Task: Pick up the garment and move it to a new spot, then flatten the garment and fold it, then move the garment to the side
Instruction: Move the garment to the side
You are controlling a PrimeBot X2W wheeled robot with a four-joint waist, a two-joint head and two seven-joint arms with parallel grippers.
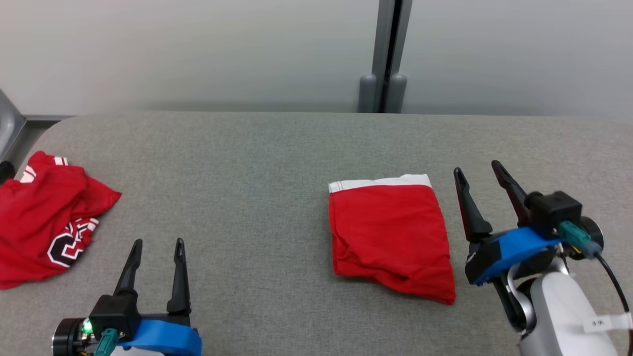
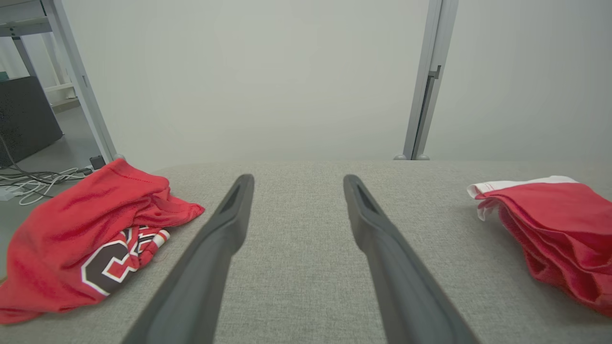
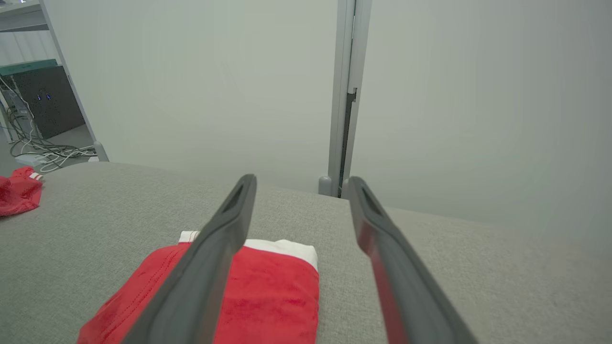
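Note:
A red garment (image 1: 390, 232) with a white band lies folded on the grey table (image 1: 247, 148), right of centre; it also shows as the folded red garment (image 2: 554, 224) at the right of the left wrist view and as the folded garment (image 3: 267, 286) under the right fingers. My right gripper (image 1: 477, 167) hovers open just right of it, nothing between its fingers (image 3: 215, 253). A crumpled red jersey (image 1: 44, 217) with black and white lettering lies at the table's left edge, seen too as a jersey (image 2: 86, 239). My left gripper (image 1: 158, 242) stands open and empty between the two.
A grey post (image 1: 388, 54) rises against the pale wall behind the table's far edge. Off the table's left side, cables (image 2: 33, 184) lie on the floor by a metal frame leg (image 2: 81, 81). Bare grey tabletop stretches between jersey and folded garment.

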